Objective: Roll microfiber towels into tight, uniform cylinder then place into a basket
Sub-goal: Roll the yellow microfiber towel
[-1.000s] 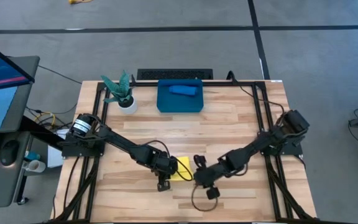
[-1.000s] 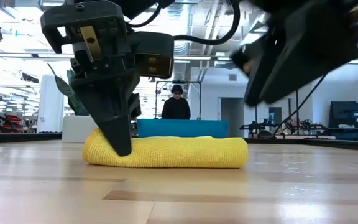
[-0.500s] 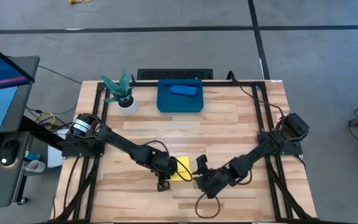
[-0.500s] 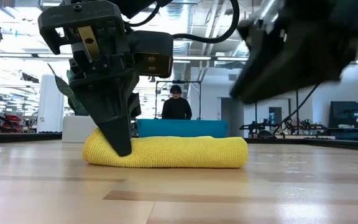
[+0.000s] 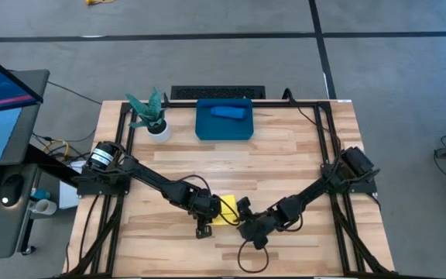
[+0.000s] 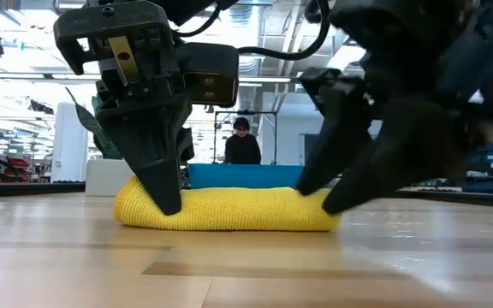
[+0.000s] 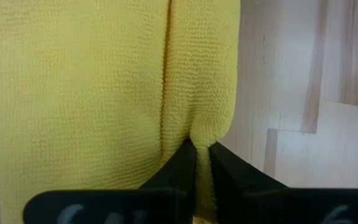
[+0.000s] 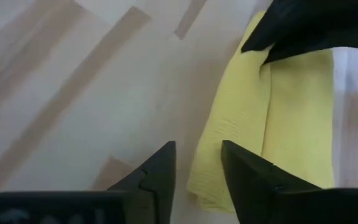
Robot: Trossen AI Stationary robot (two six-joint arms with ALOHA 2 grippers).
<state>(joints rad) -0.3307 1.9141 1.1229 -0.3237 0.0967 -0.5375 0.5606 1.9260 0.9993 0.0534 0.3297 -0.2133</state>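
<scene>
While the rolled medium-blue microfiber towel (image 5: pixel 226 112) is already lying in the shallow teal plastic basket (image 5: pixel 204 128) at upper centre, the left end effector (image 6: pixel 166 198) is pinching the bright yellow microfiber towel (image 6: pixel 229 210) low on the wooden bench (image 5: pixel 285 155) and the right end effector (image 8: pixel 197 177), fingers apart, is straddling its other end.

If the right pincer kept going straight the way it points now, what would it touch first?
Most likely the yellow towel: the open right pincer points at its near edge, with one finger already over the cloth. Depth is hard to judge.
</scene>
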